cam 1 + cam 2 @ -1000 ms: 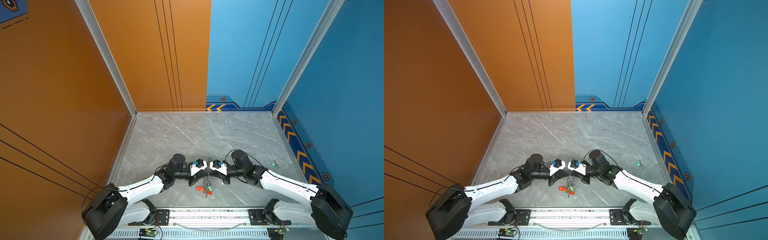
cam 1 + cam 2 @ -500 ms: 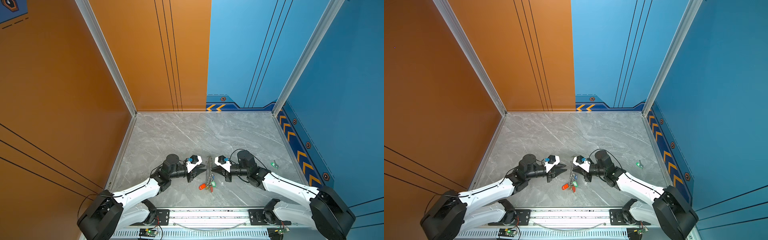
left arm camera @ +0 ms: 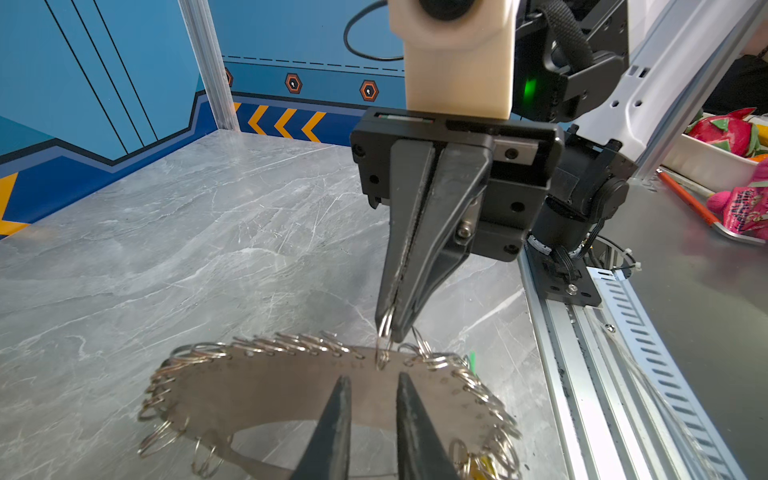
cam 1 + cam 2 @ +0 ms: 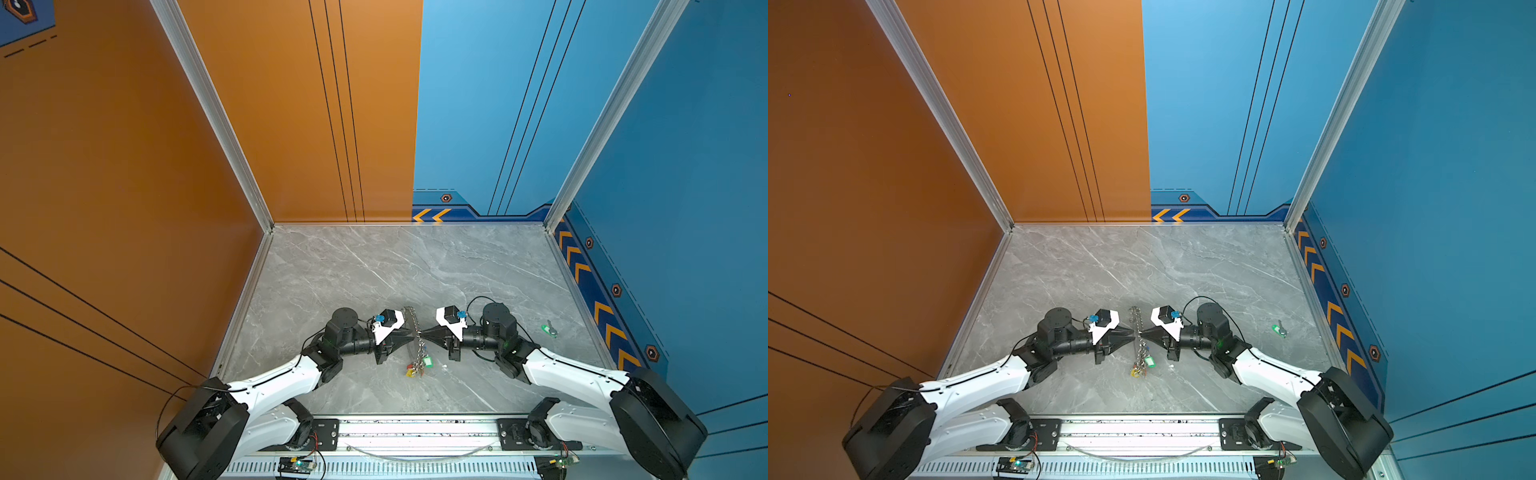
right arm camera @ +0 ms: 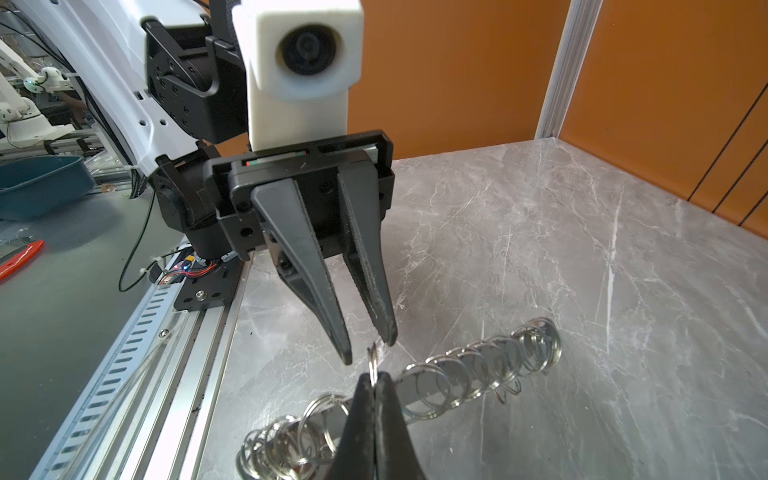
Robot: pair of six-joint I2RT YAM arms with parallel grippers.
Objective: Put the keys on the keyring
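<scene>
Up high over the near rail [image 4: 415,430], well back from the work: looked steeply down and forward in both top views, took in the whole grey table [image 4: 374,266] with the orange wall [image 4: 124,187] and blue wall [image 4: 685,166], near-identical framing side by side. Down on the left wrist, rode just behind the left pincer [image 3: 371,380], faced the right pincer [image 3: 395,328] and the blue wall, very close over the keyring [image 3: 266,386]. On the right wrist, mirrored that, faced the orange wall. Shared between the wrist views: keyring, both pincer tips, the strip of table beneath. Caught the opposite camera's white housing [image 3: 457,62] head-on.
</scene>
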